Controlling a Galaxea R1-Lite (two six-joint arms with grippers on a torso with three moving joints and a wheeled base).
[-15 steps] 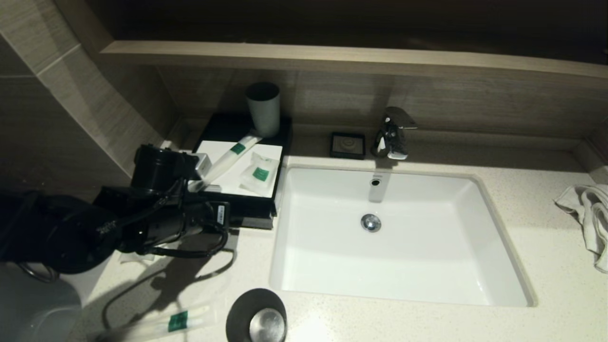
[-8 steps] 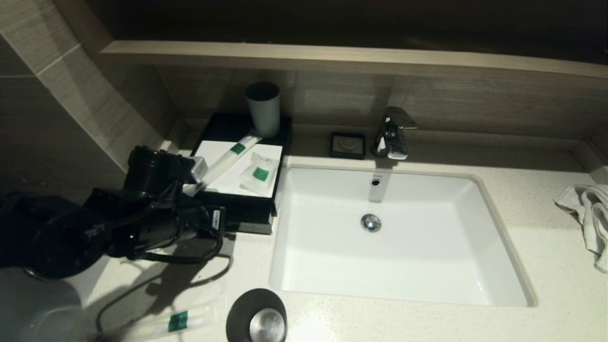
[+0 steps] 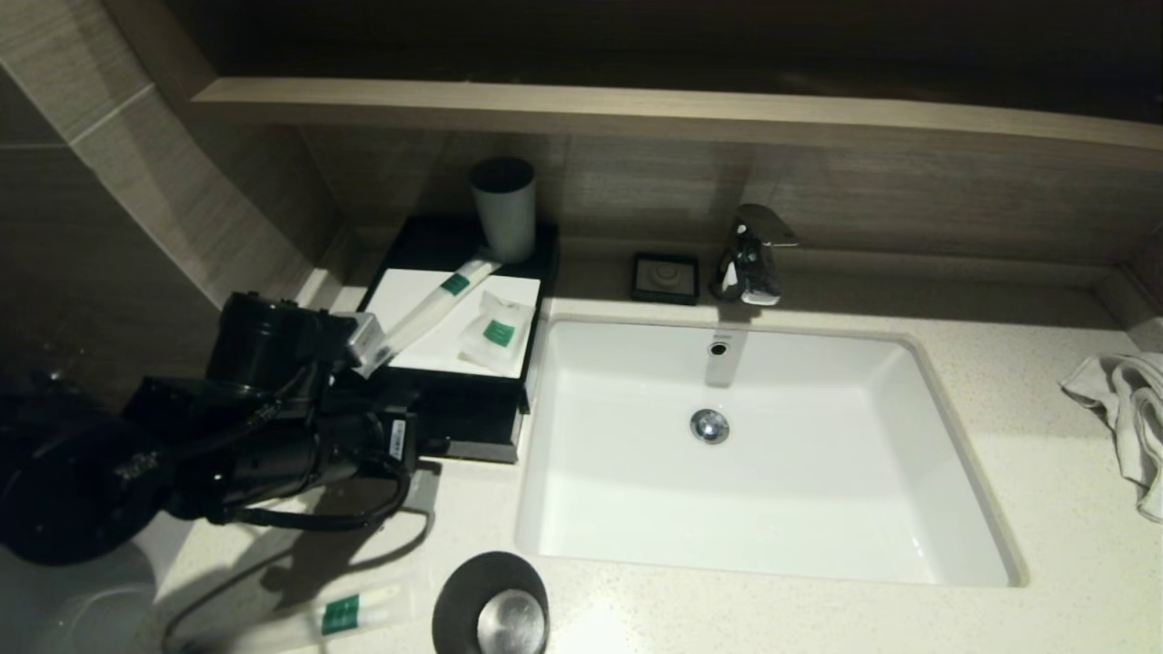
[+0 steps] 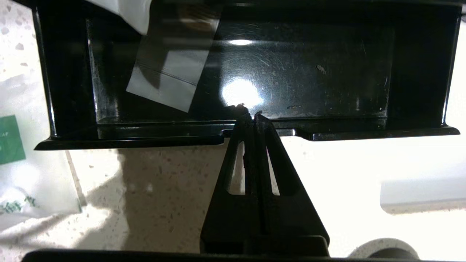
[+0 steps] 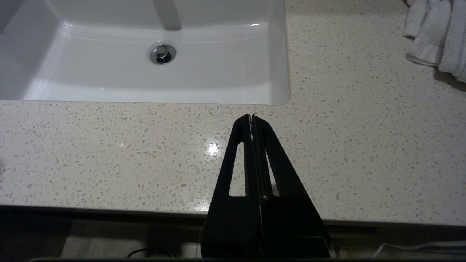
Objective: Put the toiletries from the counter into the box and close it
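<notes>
The black box (image 3: 536, 263) stands at the counter's (image 3: 1045, 509) back left, its front drawer (image 4: 240, 72) pulled out, glossy inside, with a pale packet at its left. On its white top lie a long sachet (image 3: 427, 309) and a small square one (image 3: 495, 331); the long one's clear end (image 4: 167, 80) hangs over the drawer. Another long sachet (image 3: 350, 613) lies at the counter's near edge, and a green-labelled one (image 4: 11, 145) beside the drawer. My left gripper (image 4: 253, 114) is shut, tips at the notch in the drawer's front lip. My right gripper (image 5: 251, 117) is shut over bare counter.
A grey cup (image 3: 502, 209) stands on the back of the box. A black cup (image 3: 491, 604) sits at the near edge. The white sink (image 3: 772, 509), tap (image 3: 750, 254), small black soap dish (image 3: 666, 277) and a white towel (image 3: 1127, 409) lie to the right.
My left arm has drawn back toward me and to the left, and the drawer front has slid out a little farther. The sachets have not moved.
</notes>
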